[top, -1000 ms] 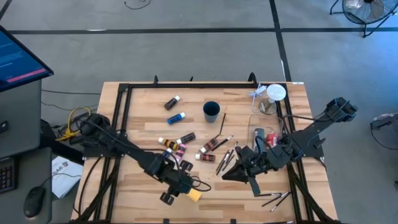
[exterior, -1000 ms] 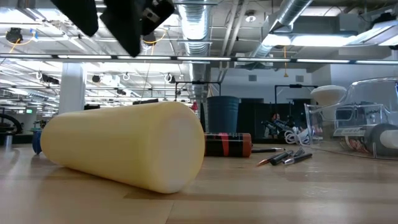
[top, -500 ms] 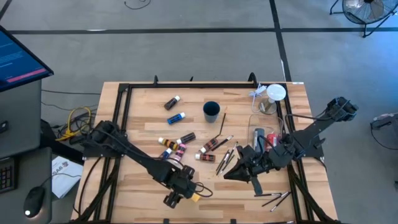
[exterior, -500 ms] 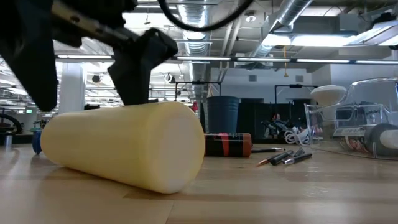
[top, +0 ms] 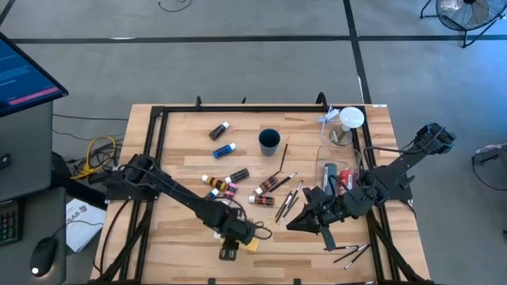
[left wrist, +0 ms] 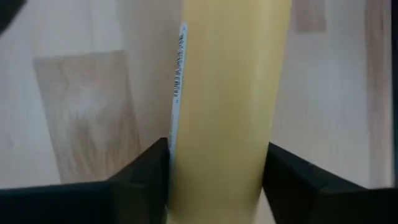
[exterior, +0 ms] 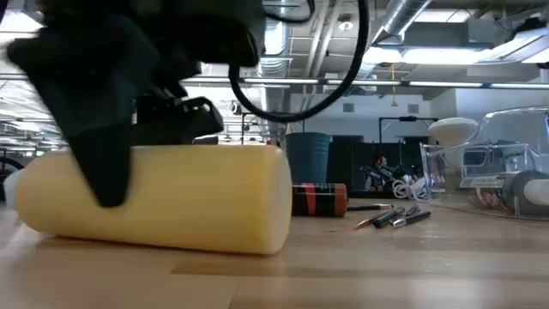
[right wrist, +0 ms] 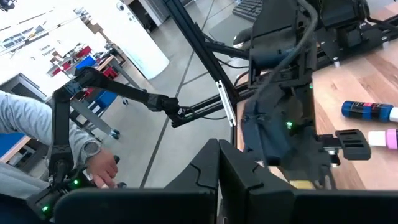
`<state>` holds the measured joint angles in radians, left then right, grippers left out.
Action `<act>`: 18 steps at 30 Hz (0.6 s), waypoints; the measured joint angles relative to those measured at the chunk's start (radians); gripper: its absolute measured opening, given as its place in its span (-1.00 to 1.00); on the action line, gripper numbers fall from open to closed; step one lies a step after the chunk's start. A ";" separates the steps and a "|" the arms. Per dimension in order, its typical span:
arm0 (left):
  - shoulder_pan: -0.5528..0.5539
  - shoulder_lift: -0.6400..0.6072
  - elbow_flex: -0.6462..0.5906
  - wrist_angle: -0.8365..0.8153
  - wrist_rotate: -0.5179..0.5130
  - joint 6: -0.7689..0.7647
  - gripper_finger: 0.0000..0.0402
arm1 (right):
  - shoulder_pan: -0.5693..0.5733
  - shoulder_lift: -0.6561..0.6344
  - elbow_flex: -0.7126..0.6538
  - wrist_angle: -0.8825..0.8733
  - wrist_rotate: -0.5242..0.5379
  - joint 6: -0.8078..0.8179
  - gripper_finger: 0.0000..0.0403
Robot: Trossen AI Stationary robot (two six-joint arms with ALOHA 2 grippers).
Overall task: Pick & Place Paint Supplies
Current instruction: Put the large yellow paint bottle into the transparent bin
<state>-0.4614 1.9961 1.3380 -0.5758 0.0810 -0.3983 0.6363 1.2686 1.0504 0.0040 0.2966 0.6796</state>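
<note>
Slip risk: left gripper (left wrist: 217,180) has both fingers (left wrist: 140,177) clamped against the yellow bottle (exterior: 163,197) lying at the table's (top: 182,162) front edge, and the round body could roll out on lift; right gripper (top: 305,220) idles shut.

Grey concrete floor (top: 238,71) around light wood bench (top: 182,142), dark lines crossing it. Monitor with blue screen (top: 20,75) at left, keyboard and mouse (top: 43,255) below it. Fan (top: 463,12) at far right corner. Across bench: open industrial ceiling, silver ducts (exterior: 274,26), strip lights (exterior: 446,53), white column (exterior: 99,120). Person in grey sleeve (right wrist: 37,134) at side.
</note>
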 joint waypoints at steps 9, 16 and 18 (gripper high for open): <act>0.077 -0.076 -0.003 0.031 0.034 -0.161 -0.44 | 0.014 0.000 0.000 0.004 0.001 0.002 -1.00; 0.195 -0.195 -0.001 0.266 0.043 -0.284 -0.44 | 0.028 -0.009 0.001 0.000 0.027 0.003 -1.00; 0.236 -0.223 -0.001 0.366 0.039 -0.325 -0.44 | 0.035 -0.013 0.001 0.000 0.033 0.003 -1.00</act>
<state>-0.2257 1.7735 1.3373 -0.2102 0.1202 -0.7236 0.6711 1.2553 1.0515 0.0040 0.3300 0.6827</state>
